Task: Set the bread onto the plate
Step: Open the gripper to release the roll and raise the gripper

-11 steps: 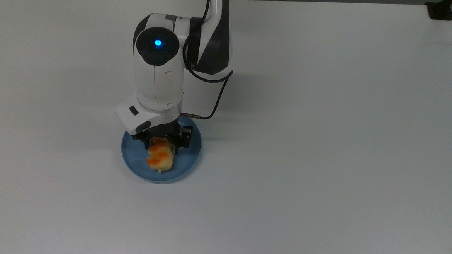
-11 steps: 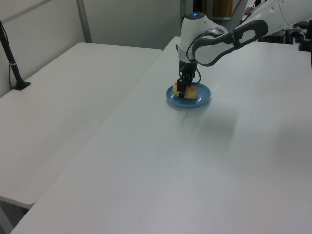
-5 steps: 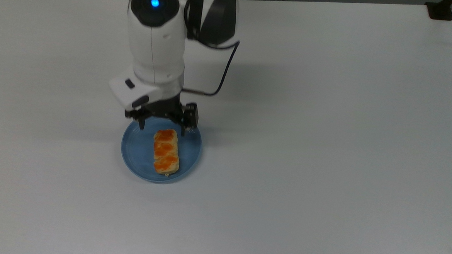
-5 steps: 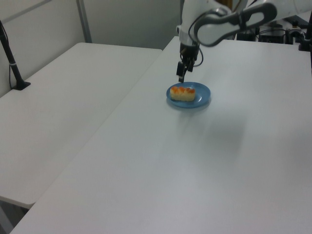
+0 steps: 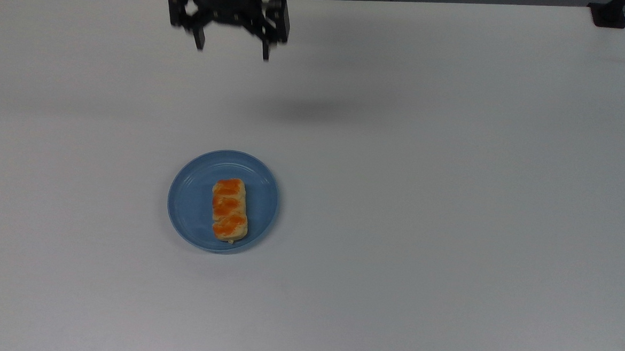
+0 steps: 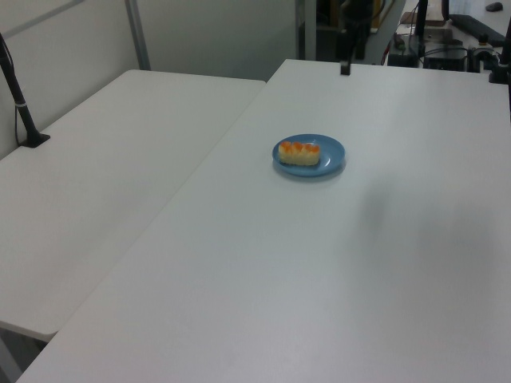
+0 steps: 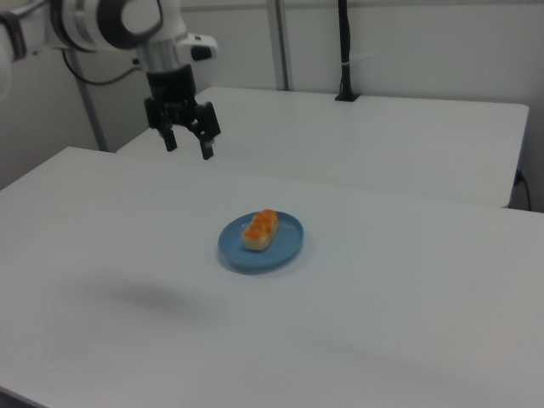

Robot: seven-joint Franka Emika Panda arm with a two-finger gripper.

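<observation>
Item: bread (image 5: pixel 229 209), lying flat inside plate (image 5: pixel 187 212), well below and apart from fingers (image 5: pixel 198 40). Gripper (image 5: pixel 232 47): fingers apart, empty. Advice: retreat straight, keep clear of plate.

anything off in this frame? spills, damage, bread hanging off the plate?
Nothing stands out. The small tan loaf with orange-brown glazed patches lies flat, wholly inside the rim of the round light-blue plate. No crumbs or spills on the white table. The black two-finger gripper hangs open, well away.
</observation>
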